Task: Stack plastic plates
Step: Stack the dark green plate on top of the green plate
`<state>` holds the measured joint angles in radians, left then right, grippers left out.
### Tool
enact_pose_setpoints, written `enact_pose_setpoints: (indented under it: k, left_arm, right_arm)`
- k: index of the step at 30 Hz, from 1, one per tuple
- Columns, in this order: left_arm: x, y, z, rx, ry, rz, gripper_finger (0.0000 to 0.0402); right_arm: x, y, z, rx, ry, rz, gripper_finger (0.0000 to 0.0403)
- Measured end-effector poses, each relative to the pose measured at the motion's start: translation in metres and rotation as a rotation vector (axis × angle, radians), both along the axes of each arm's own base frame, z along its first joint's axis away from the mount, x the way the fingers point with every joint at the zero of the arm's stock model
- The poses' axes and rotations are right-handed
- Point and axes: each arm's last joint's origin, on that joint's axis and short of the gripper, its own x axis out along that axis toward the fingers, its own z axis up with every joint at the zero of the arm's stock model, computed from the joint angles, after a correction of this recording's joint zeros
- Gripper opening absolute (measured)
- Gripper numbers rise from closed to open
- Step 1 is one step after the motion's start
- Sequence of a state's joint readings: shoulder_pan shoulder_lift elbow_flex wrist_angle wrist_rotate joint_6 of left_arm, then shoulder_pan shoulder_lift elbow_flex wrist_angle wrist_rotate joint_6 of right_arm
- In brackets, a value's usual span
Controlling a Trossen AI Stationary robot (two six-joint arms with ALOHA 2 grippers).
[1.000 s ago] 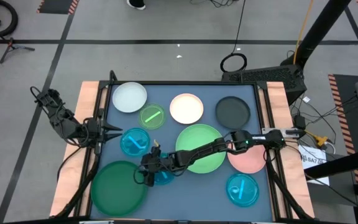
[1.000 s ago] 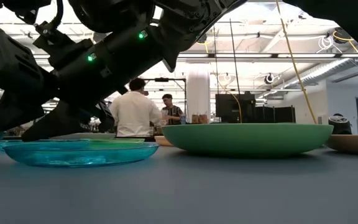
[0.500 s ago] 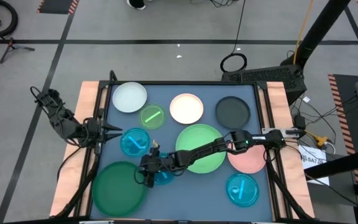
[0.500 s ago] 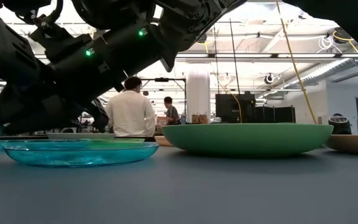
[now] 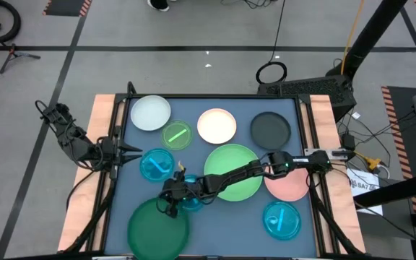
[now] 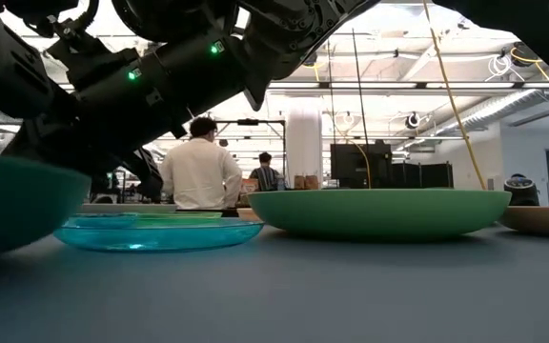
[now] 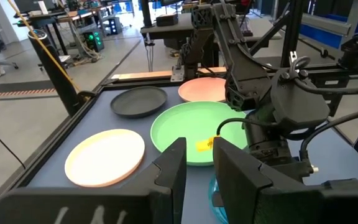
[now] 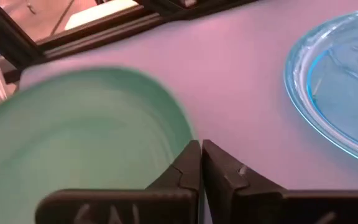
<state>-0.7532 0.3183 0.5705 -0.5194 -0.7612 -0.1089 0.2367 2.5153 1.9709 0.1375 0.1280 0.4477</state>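
Right claw [image 5: 170,200] clamped together on the rim of the dark green plate [image 5: 157,226] at the front edge of the desk [image 5: 302,115], probably for dragging it. Left claw [image 5: 125,153] waiting at the left edge, partly apart, holding nothing. Other plates spread over the desk.

The dark green plate [image 5: 157,229] is looking like smooth opaque plastic with a soft sheen. The cyan plate [image 6: 155,232] is showing as clear, glossy, see-through plastic. The light green plate [image 7: 194,130] is gleaming faintly. The desk [image 5: 201,238] top is appearing matt blue-grey, edged at nine and three o'clock with pale bare wood.
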Motion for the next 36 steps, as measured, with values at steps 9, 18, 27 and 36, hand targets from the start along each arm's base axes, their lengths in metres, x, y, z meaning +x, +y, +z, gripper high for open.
enact_pose_setpoints:
  k: [9, 18, 27, 36]
  left_arm:
    - [0.0, 0.0, 0.0, -0.002, 0.0, 0.0, 0.0088]
    - [0.0, 0.0, 0.0, -0.035, -0.001, 0.007, 0.0088]
    - [0.0, 0.0, 0.001, -0.112, -0.013, 0.019, 0.0088]
    - [0.001, -0.001, 0.003, -0.134, -0.024, 0.021, 0.0088]
  right_arm:
    - [0.001, 0.0, 0.002, -0.003, -0.022, 0.001, 0.0004]
    - [-0.002, -0.007, 0.037, -0.013, -0.053, -0.001, 0.0001]
    - [-0.035, -0.018, 0.129, -0.116, -0.013, 0.04, 0.0]
    - [-0.073, -0.02, 0.177, -0.209, 0.091, 0.072, 0.0]
